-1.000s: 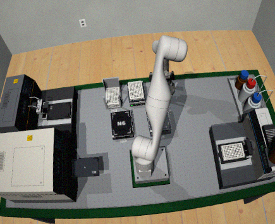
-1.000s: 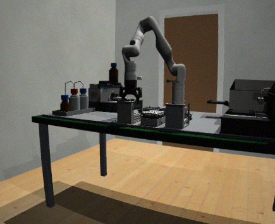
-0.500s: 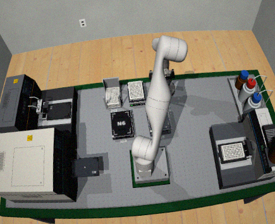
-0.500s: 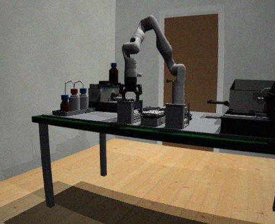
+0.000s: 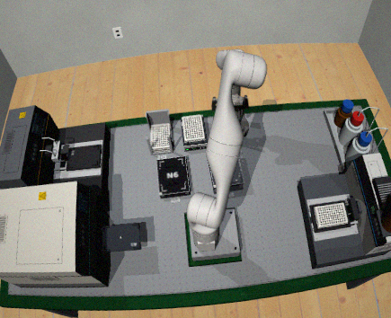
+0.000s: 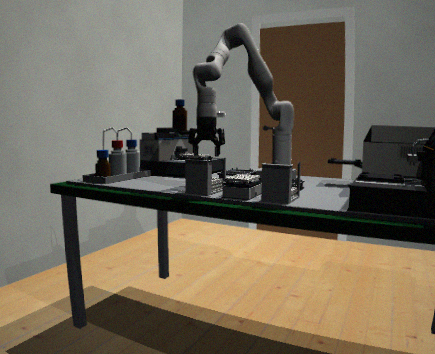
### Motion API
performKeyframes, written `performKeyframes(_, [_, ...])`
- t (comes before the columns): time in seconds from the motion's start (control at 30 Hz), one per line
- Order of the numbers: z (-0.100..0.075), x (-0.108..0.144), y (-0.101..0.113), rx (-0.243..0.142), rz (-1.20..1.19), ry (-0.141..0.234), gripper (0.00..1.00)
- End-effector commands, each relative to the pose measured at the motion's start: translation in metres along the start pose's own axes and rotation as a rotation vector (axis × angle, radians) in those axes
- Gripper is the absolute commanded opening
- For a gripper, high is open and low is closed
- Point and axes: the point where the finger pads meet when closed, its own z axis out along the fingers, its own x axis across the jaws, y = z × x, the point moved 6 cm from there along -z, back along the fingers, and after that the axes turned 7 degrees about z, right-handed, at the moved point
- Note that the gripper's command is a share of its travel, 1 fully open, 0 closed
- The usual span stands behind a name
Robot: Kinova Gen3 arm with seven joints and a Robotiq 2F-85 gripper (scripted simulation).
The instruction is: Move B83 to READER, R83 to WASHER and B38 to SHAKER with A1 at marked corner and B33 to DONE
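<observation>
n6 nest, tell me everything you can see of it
The N6 nest is a flat black square pad with a thin pale rim, marked N6 in white on top. It lies flat on the grey deck, left of the arm, just in front of the two white well plates at the back. No plate sits on it and nothing touches it but the deck.

The whole deck [image 5: 271, 278] is viewed steeply from above at mid distance, while the table [image 6: 131, 192] is seen side-on from low and farther off; the arm [image 5: 226, 135] at 12 o'clock is shared by both.
</observation>
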Motion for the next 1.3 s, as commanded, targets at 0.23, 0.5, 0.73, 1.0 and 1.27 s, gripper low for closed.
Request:
performKeyframes(0.23, [-0.013, 0.0, 0.0, -0.002, 0.0, 0.0, 1.0])
performKeyframes(0.5, [-0.023, 0.0, 0.0, -0.002, 0.0, 0.0, 1.0])
performKeyframes(0.73, [-0.03, 0.0, 0.0, -0.002, 0.0, 0.0, 1.0])
performKeyframes(1.0, [-0.041, 0.0, 0.0, -0.002, 0.0, 0.0, 1.0])
performKeyframes(1.27, [-0.05, 0.0, 0.0, -0.002, 0.0, 0.0, 1.0])
